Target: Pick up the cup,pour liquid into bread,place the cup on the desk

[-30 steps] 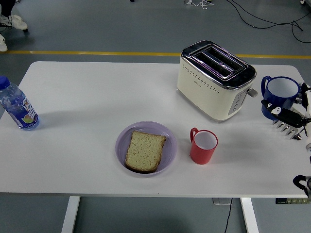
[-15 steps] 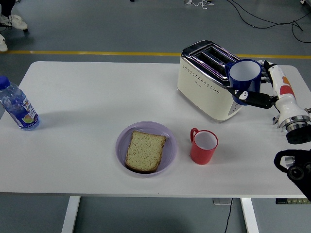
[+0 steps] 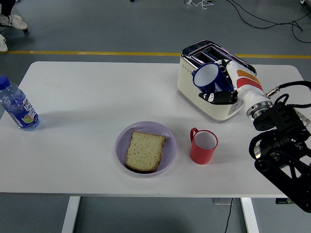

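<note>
My right hand (image 3: pixel 221 87) holds a blue cup (image 3: pixel 208 77) in the air in front of the toaster, its fingers curled around the body. The cup is tilted, its white inside facing left and toward me. A slice of bread (image 3: pixel 144 151) lies on a lilac plate (image 3: pixel 168 137) near the table's front middle, down and left of the cup. A red cup (image 3: pixel 202 146) stands upright just right of the plate. The left arm is out of view.
A cream toaster (image 3: pixel 194 80) stands at the back right, behind the raised cup. A water bottle with a blue cap (image 3: pixel 17 106) stands at the far left edge. My right forearm (image 3: pixel 279 145) crosses the table's right side.
The right hand has carried the blue cup from the table's right edge leftward to in front of the toaster, and the cup has tipped from upright to leaning left.
</note>
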Tool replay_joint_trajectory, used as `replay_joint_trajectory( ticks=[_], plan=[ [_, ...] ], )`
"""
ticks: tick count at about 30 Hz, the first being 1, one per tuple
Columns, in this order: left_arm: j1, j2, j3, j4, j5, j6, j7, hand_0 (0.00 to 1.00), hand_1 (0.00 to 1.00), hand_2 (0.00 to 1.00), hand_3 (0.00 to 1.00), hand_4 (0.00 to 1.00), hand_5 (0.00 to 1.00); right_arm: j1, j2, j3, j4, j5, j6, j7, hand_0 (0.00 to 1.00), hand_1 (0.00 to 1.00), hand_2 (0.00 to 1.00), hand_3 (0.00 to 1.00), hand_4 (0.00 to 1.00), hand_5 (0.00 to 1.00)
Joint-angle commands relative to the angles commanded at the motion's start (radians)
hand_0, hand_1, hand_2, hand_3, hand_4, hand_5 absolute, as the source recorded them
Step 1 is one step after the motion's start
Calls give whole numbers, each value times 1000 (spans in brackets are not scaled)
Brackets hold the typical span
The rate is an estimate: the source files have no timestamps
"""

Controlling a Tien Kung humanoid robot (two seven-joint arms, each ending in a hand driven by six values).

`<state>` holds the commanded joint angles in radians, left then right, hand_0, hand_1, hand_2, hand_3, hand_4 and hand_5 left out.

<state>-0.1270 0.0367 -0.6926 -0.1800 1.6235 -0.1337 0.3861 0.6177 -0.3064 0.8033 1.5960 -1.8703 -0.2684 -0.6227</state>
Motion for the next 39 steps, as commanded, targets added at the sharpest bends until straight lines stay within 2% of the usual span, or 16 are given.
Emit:
replay_joint_trajectory(
  ticks=[16,29,35,39],
  plan=[
    [0,3,4,0,-12,-2,2,340,323,386,651,385,998,234,28,-362,-87,-179,58,-23,260,295,480,495,772,2],
    [1,5,12,0,-22,0,5,340,321,385,654,386,998,368,63,-574,-132,-255,103,-23,257,287,475,495,760,2],
    [4,6,8,0,-16,0,6,341,320,384,655,388,998,455,75,-722,-147,-314,150,-23,258,283,472,493,750,2],
    [7,7,8,0,-12,-2,8,340,321,384,656,389,998,489,92,-790,-158,-312,176,-23,257,281,470,493,742,2]
  ],
)
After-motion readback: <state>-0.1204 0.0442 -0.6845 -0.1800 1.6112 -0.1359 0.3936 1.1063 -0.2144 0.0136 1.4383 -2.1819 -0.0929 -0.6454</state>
